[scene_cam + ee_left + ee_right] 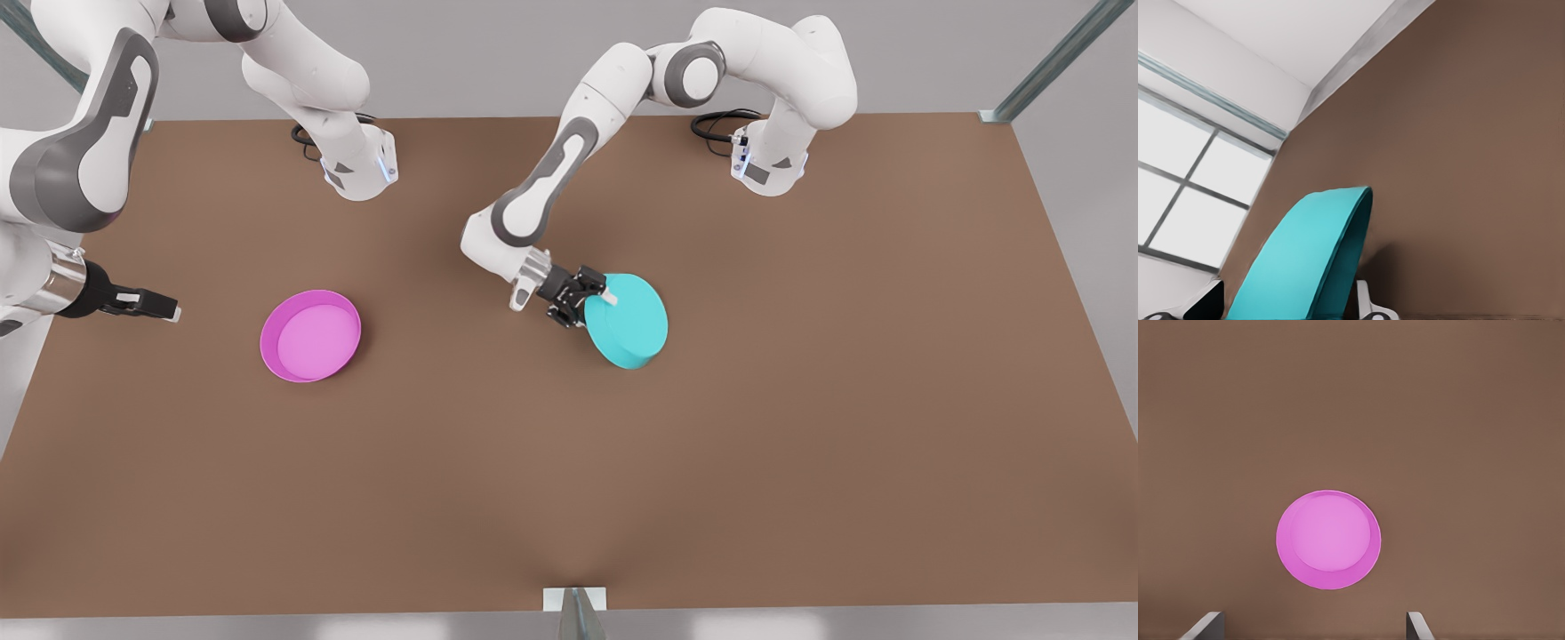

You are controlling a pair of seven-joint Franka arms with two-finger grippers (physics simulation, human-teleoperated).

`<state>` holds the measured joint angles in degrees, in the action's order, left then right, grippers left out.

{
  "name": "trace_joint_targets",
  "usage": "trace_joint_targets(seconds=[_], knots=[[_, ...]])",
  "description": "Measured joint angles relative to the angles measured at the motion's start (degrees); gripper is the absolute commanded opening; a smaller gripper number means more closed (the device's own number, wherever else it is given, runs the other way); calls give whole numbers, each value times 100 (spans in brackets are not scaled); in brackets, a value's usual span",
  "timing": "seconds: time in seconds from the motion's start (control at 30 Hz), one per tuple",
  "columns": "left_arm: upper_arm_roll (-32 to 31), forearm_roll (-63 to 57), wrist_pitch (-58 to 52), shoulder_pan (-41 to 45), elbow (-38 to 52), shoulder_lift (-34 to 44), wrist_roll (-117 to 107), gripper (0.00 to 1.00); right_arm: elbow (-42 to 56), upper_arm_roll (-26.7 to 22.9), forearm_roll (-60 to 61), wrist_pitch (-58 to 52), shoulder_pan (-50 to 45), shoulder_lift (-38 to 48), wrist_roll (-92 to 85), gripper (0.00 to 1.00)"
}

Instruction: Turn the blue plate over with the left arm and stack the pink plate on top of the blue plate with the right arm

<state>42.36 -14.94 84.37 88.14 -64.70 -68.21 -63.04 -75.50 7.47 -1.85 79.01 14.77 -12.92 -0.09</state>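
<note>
The blue plate (629, 322) is tipped up on edge above the table, its flat base facing the front camera. My left gripper (594, 299) is shut on its rim on the side toward the front view's left. In the left wrist view the blue plate (1305, 260) stands steeply between the fingers (1368, 303). The pink plate (311, 336) lies flat, rim up, toward the front view's left. My right gripper (158, 308) hovers open, left of it and apart from it. The right wrist view shows the pink plate (1329, 539) beyond the spread fingertips (1417, 625).
The brown table (569, 480) has both arm bases (360, 169) (769, 164) along its far edge. A small metal bracket (575, 604) sits at the middle of the near edge. Metal frame posts (1053, 62) rise at the far corners.
</note>
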Motion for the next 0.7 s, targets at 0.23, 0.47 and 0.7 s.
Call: trace_joint_targets(seconds=[0.23,0.47,0.7], knots=[[624,1126,409,274,27,18,-518,100,17,0,-5,14,16,-6,6,100],[687,1781,644,267,115,183,-954,100,44,0,0,9,0,-35,9,100],[-167,2610,-1385,-3653,-9,4277,5100,100,62,130,9,61,-52,0,8,100]])
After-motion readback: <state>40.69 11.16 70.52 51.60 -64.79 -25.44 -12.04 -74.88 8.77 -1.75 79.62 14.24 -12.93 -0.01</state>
